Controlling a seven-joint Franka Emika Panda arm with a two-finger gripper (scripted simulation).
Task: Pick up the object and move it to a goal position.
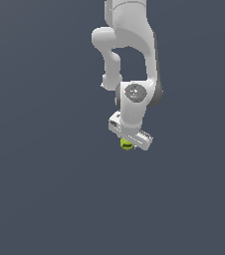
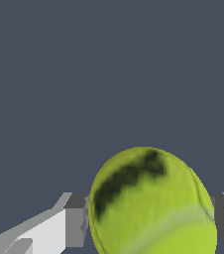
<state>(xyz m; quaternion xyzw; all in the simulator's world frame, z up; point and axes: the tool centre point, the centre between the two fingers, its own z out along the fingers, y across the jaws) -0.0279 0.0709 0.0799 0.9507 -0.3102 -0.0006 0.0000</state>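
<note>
The object is a small yellow-green ball [image 2: 151,203] with a dark jagged mark on it. It fills the space between my gripper's two grey fingers [image 2: 75,221], which press against its sides. In the exterior view the ball [image 1: 126,144] peeks out just beneath the white hand of the gripper [image 1: 129,142], mostly covered by it. The gripper is shut on the ball. No goal marker shows in either view.
A plain dark grey-blue surface [image 1: 40,189] fills the background all around. The white arm [image 1: 134,55] comes down from the exterior view's top centre.
</note>
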